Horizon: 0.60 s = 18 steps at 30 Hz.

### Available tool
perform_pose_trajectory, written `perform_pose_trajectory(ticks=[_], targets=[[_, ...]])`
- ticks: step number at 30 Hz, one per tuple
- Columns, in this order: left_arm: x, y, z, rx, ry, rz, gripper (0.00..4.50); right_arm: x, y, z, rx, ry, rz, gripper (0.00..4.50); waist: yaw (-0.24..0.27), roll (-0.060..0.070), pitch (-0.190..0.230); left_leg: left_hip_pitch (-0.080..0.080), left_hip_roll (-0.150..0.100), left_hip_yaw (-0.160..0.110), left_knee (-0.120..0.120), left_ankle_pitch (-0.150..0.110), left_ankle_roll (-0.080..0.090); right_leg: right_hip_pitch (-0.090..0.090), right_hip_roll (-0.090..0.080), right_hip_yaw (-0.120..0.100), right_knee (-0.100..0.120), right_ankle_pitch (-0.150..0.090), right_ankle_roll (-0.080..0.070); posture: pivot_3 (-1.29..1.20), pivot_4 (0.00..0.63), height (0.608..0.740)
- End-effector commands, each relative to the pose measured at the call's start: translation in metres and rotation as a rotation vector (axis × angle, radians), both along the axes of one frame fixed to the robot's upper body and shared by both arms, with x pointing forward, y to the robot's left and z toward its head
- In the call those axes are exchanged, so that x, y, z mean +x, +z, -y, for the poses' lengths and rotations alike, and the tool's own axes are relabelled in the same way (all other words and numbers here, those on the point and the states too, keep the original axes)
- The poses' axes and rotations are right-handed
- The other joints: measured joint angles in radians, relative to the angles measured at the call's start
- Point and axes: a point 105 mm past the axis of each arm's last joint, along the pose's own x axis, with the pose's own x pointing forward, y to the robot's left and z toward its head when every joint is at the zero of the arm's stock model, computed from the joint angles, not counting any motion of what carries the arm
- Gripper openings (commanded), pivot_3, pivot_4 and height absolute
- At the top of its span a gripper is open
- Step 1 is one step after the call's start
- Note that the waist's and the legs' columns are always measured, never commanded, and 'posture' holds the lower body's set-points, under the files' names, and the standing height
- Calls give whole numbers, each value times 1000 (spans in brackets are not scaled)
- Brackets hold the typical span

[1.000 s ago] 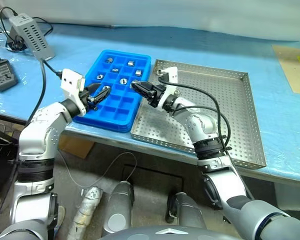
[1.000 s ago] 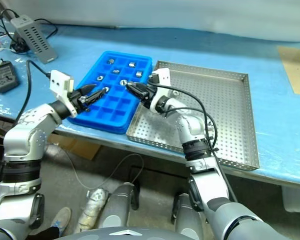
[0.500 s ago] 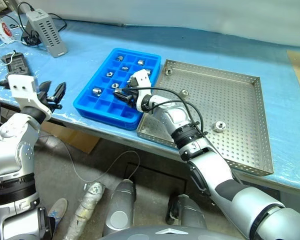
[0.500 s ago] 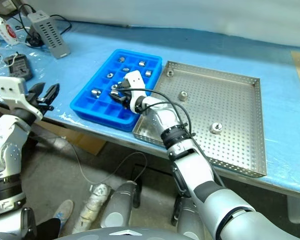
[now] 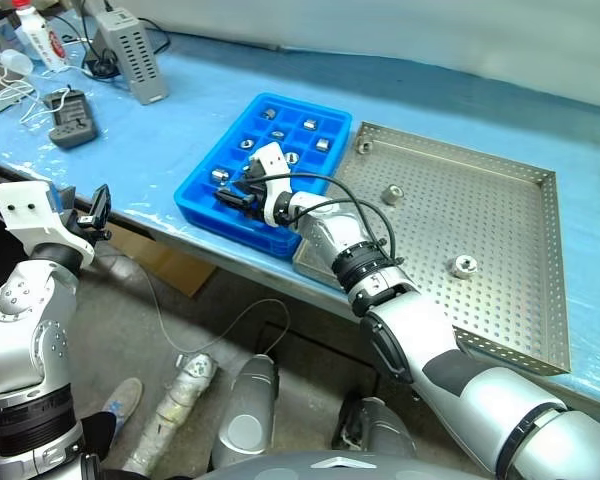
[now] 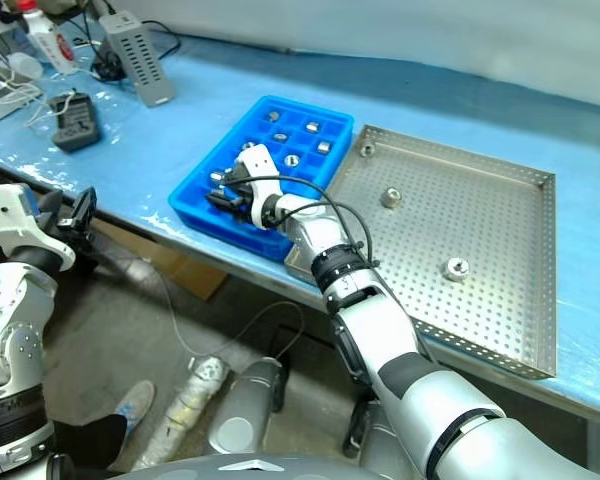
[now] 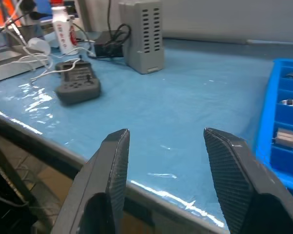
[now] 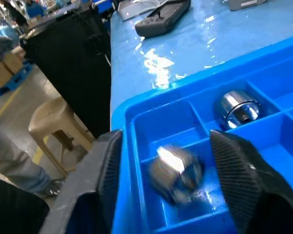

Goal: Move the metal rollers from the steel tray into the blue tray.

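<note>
The right tool (image 8: 166, 180), fingers apart, is hanging over the blue tray (image 5: 202, 190) where a small, hard, slippery metal roller (image 8: 178, 170) is tumbling into a near-edge compartment, best pinched across its round sides.

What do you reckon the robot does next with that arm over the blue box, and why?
Probably it draws the right gripper back toward the steel tray. Its fingers stand apart over the blue tray, and a roller sits loose in the compartment between them, so that piece looks delivered. Three metal rollers remain on the steel tray.
</note>
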Motion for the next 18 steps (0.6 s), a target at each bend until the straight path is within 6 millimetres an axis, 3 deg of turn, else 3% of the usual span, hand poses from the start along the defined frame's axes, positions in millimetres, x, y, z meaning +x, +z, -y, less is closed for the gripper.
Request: perform_pose_trajectory(ticks=[1, 3, 5, 8, 13, 16, 18], targets=[[3, 14, 5, 7, -12, 57, 2544, 2, 21, -5, 44, -16, 68, 3884, 18, 0, 0, 1, 0, 0, 0, 0, 0, 0, 0, 1, 0, 0, 0, 602, 150, 740], [19, 17, 24, 4, -84, 70, 2544, 10, 27, 11, 106, -68, 58, 3884, 33, 1, 1, 2, 0, 0, 0, 0, 0, 0, 4, 6, 0, 0, 0, 544, 150, 740], [38, 20, 52, -9, -197, 86, 2544, 18, 37, 31, 184, -126, 47, 3884, 45, 2, 1, 4, 0, 0, 0, 0, -1, -1, 13, 21, 0, 0, 0, 455, 150, 740], [64, 20, 93, -44, -371, 92, 2544, 24, 51, 63, 249, -205, 76, 3884, 41, 3, 1, 5, -2, 2, -1, -1, 0, 1, 13, 27, 0, 0, 1, 291, 150, 740], [107, 25, 140, -72, -577, 94, 2544, 22, 62, 140, 236, -432, 165, 3884, -21, 1, 1, 5, -9, 4, -1, -1, 0, 1, 13, 36, -2, 2, 5, 73, 150, 740], [131, 25, 169, -68, -675, 76, 2544, 11, 63, 188, 219, -592, 189, 3884, -88, 0, 0, 4, -12, 5, -1, 0, -1, 4, 13, 41, -5, 4, 8, -90, 150, 740], [140, 24, 183, -59, -715, 63, 2544, 2, 64, 208, 209, -662, 202, 3884, -143, -2, -1, 3, -14, 6, -1, 2, -4, 5, 12, 43, -9, 8, 14, -177, 150, 740]])
